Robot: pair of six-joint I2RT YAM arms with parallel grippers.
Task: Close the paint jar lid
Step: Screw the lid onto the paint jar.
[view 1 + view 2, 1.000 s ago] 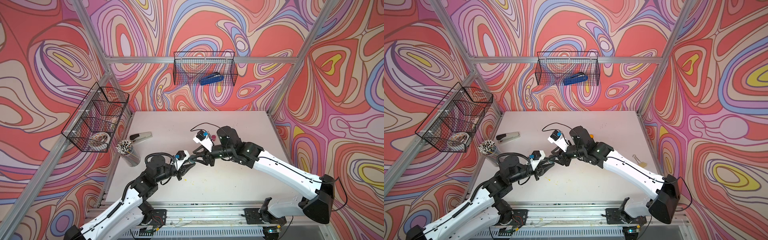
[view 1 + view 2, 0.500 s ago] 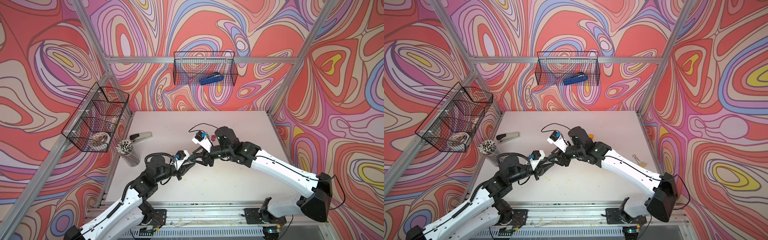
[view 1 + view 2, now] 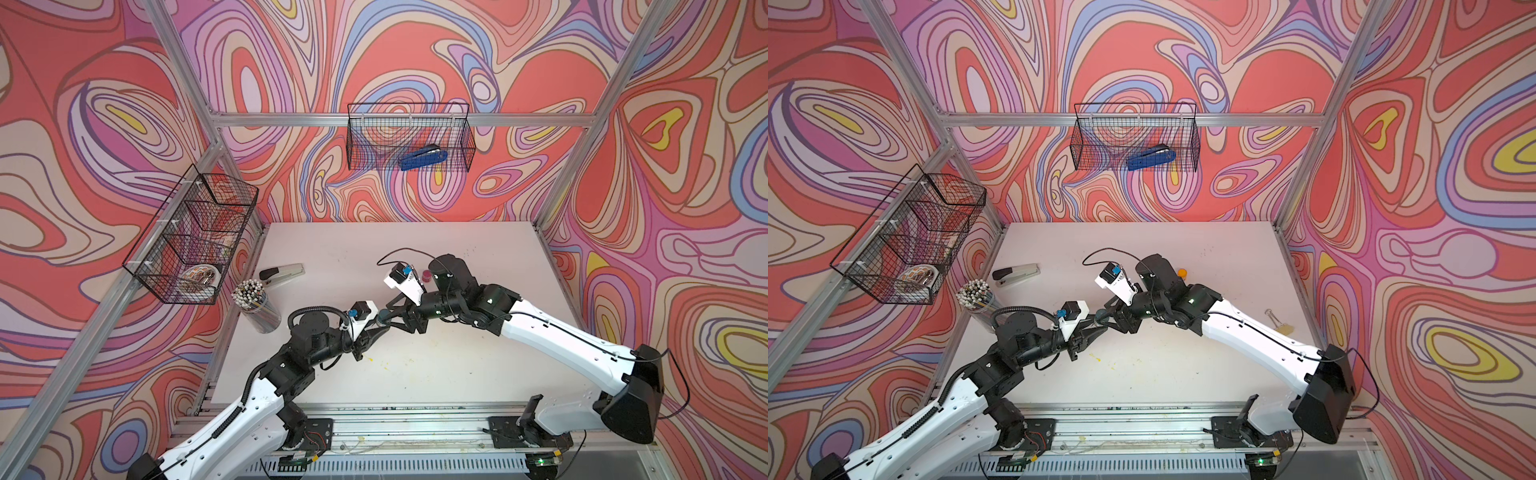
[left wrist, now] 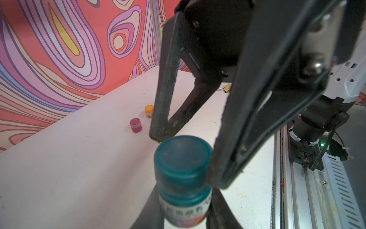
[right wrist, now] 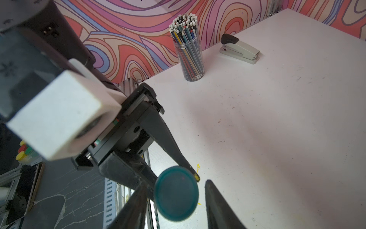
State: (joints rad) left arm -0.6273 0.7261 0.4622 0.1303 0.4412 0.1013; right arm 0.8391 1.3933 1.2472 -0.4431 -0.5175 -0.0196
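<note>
A small teal paint jar (image 4: 184, 208) with a white label is held off the table, and my left gripper (image 4: 184, 211) is shut on its body. Its teal lid (image 4: 182, 156) sits on top of the jar. In both top views the two grippers meet at the jar (image 3: 381, 316) above the table's middle front. My right gripper (image 5: 176, 183) straddles the lid (image 5: 176, 195). One of its fingers (image 5: 138, 200) lies against the lid's edge, and the other finger (image 5: 215, 204) stands a small gap away from it. The right gripper is slightly open.
A pink jar (image 4: 135, 125) and an orange jar (image 4: 149, 111) stand on the table behind the right arm. A cup of pencils (image 3: 255, 305) and a stapler (image 3: 281, 272) are at the left. A binder clip (image 3: 1277, 320) lies at the right. Wire baskets (image 3: 409, 137) (image 3: 191, 237) hang on the walls.
My right gripper's wrist has shifted slightly, and its jaws have eased apart a little around the lid. The left gripper and the jar have not moved.
</note>
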